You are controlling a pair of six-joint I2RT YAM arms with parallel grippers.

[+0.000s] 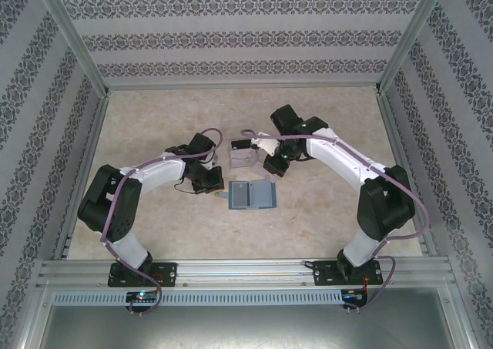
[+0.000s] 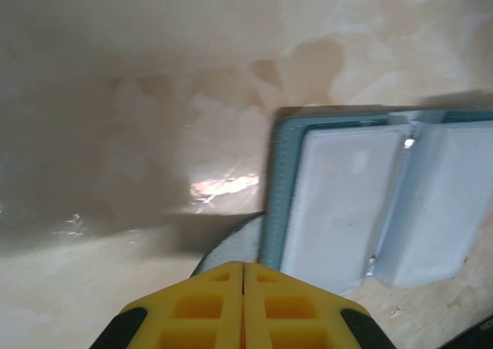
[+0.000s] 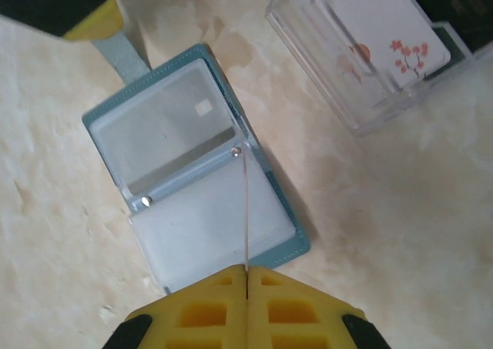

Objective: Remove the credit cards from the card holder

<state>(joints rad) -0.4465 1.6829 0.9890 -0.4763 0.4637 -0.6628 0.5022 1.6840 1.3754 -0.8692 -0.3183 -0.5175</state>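
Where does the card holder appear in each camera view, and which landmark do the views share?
Top external: card holder at the centre, lying open.
Left wrist: card holder in the right half.
Right wrist: card holder centre-left, lying open.
Shared landmark: its strap.

Left arm (image 1: 146, 176), right arm (image 1: 347, 160) bent inward; jaws closed.

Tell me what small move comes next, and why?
Probably keep the right gripper shut and ease its card toward the clear tray. That card is out of its pocket, the gripper is shut on it, and a flowered card lies in the clear tray.
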